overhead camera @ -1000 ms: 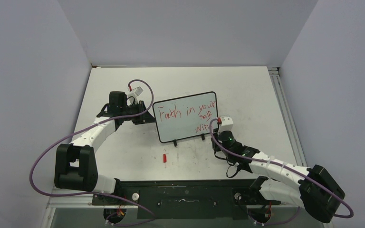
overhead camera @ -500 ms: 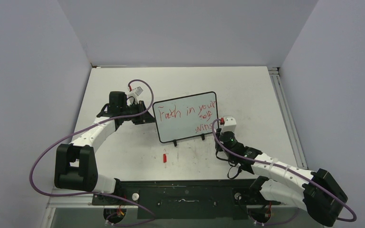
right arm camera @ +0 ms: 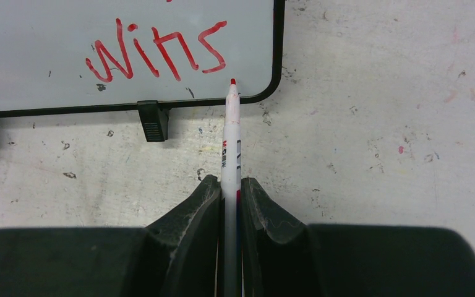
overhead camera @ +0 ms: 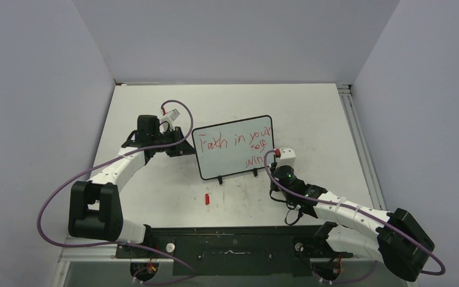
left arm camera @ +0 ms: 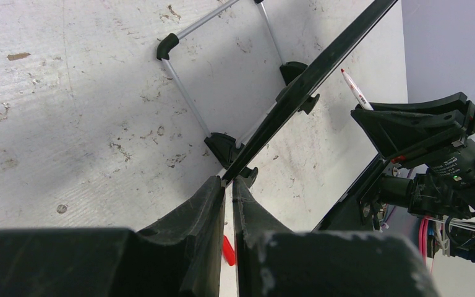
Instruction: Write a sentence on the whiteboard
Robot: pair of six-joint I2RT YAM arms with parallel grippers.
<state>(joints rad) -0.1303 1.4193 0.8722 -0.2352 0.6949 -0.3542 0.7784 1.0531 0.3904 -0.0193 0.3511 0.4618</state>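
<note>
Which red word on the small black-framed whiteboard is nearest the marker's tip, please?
The red handwritten "wins", lowest line, ending beside the white marker's red tip.

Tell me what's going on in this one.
The left gripper clamps the left edge of the whiteboard, steadying it. The right gripper holds a red marker, tip near the board's lower right corner just past "wins". The sentence, roughly "Faith in your self wins", looks finished. A small red piece, likely the cap, lies on the table in front.

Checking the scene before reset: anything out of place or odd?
A small red piece lies loose on the table in front of the whiteboard. The sentence slants, its last words crowded toward the right edge.
</note>
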